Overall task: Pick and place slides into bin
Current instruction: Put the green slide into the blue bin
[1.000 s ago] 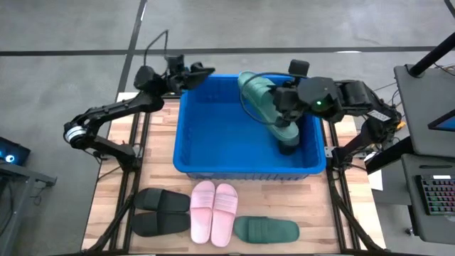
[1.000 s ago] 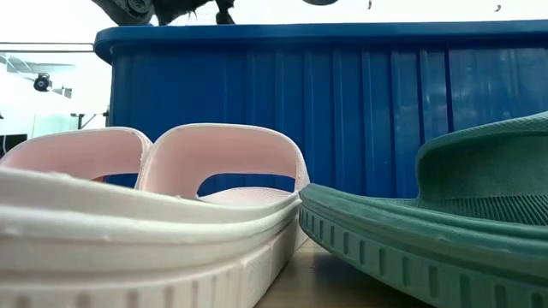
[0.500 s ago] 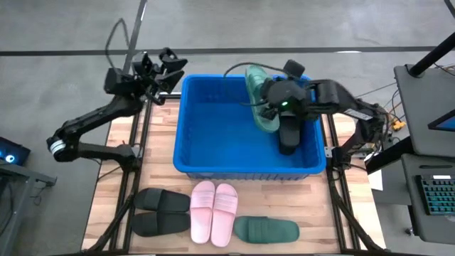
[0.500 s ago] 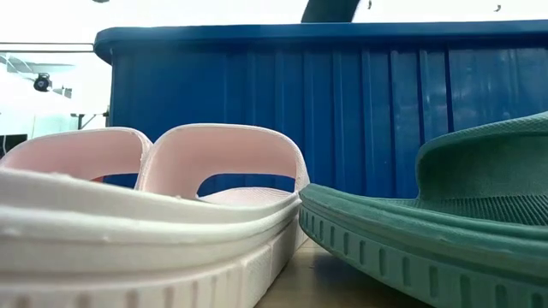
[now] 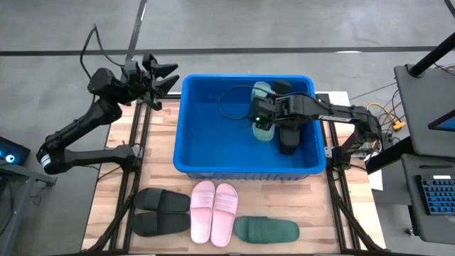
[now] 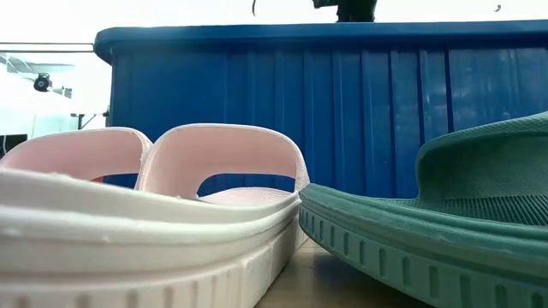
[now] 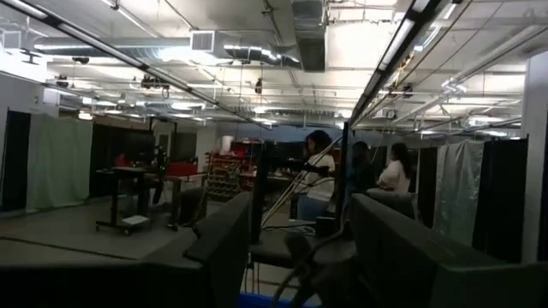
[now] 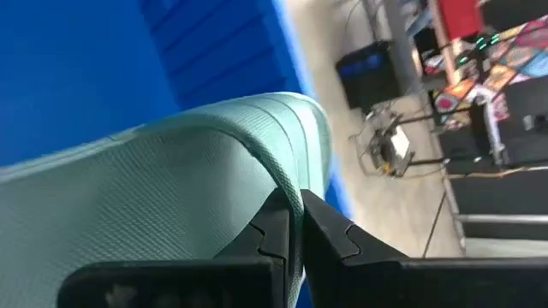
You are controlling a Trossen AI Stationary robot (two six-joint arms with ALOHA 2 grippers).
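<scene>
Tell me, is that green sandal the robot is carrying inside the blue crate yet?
Inside, but not released: the green slide sits within the blue bin's walls, the right gripper shut on its edge.

Both my arms are dark, jointed builds with black two-finger ends.

My left arm (image 5: 85, 128), at the upper left of the overhead picture, is matte black, made of slim segments with rounded joints; a white ring with small marks bands its elbow joint at the far left edge, and a thin black cable loops up from its wrist. Its left gripper (image 5: 165, 77) ends in two pointed black fingers. My right arm (image 5: 334, 114), right of centre, is equally dark and blockier near the wrist, with one small green light there and a thin black cable curling beside it. Seen close, its fingers (image 8: 274, 235) are flat black plastic with stepped, notched inner edges.
</scene>
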